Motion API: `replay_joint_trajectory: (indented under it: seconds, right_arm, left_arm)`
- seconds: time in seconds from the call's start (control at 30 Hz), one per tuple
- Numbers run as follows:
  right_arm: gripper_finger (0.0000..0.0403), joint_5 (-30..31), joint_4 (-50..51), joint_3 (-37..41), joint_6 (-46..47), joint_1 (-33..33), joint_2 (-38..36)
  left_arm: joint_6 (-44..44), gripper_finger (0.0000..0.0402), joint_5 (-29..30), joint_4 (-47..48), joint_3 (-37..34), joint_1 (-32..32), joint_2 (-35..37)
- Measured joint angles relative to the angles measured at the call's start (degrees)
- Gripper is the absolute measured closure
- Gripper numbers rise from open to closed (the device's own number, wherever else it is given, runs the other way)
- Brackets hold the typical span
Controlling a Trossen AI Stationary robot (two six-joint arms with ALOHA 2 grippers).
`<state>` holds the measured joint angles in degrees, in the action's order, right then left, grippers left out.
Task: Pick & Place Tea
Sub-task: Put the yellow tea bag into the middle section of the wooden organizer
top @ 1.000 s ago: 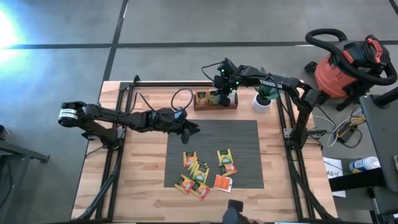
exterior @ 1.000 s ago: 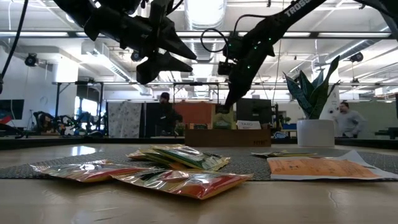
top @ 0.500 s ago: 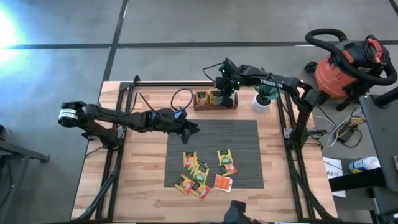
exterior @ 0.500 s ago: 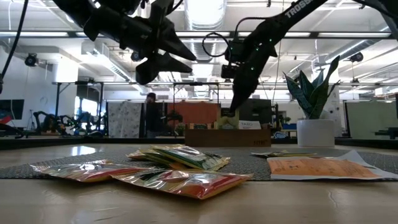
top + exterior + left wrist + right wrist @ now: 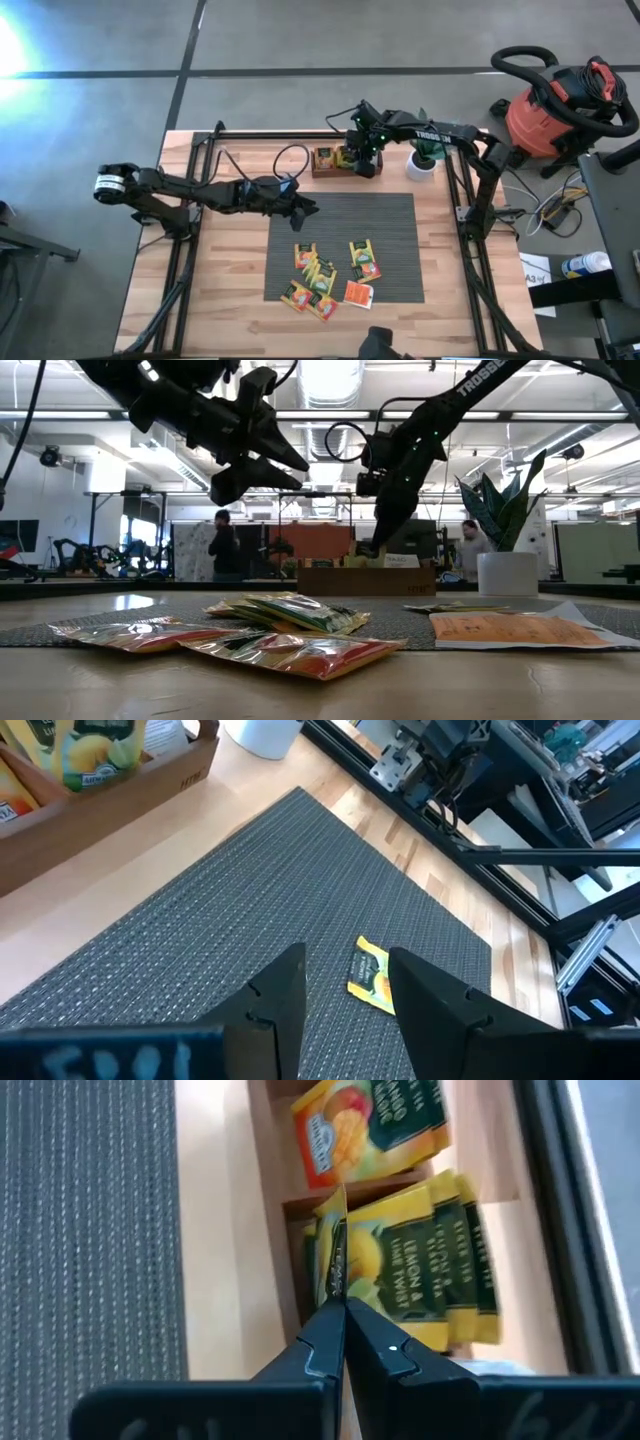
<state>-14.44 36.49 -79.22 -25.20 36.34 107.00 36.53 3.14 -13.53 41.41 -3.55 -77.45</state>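
Several tea sachets (image 5: 312,276), orange, yellow and green, lie flat on the grey ribbed mat (image 5: 400,215). More sachets stand in the wooden tray (image 5: 328,160) at the table's far edge: yellow ones (image 5: 425,1275) and an orange one (image 5: 370,1125). My right gripper (image 5: 343,1306) hovers over the tray, shut on one yellow sachet (image 5: 336,1245) that I see edge-on. Above the mat's far left corner my left gripper (image 5: 306,207) hangs open with nothing between its fingers (image 5: 285,990). My right gripper pinches the yellow sachet's near edge (image 5: 339,1288) between its two fingers. The fingers come steeply from above, slanting toward the table's left side. The sachet stands on edge below them, and its lower end reaches into the tray compartment beside the other yellow sachets.
A white pot with a plant (image 5: 421,165) stands right of the tray. Black frame rails (image 5: 195,200) run along the table's left and right sides. A red shop vacuum (image 5: 560,110) sits off the table at the far right. People move in the room behind.
My right gripper has sunk a little toward the tray with the yellow sachet, staying shut. A person in the room behind has walked leftward.
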Motion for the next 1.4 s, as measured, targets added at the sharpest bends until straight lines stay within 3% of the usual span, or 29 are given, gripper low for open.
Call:
replay_joint_trajectory:
  seconds: [0.57,0.83,1.03,1.4]
  right_arm:
    - [0.0391,0.1,-5.4,2.6,0.8,-0.6,0.0]
    - [0.0328,1.2,-7.4,3.0,5.1,-0.6,0.0]
    - [0.0283,5.7,-5.4,1.8,9.3,-0.7,-0.6]
    - [0.0278,4.8,-5.5,1.1,14.7,-4.8,-9.1]
  left_arm:
    - [0.6,0.0264,1.5,-1.9,-0.4,0.0,0.0]
    - [0.8,0.0264,1.5,-1.9,-0.4,0.0,0.0]
    - [0.8,0.0264,1.5,-1.9,-0.4,0.0,0.0]
    - [0.8,0.0264,1.3,1.0,-0.5,0.0,0.0]
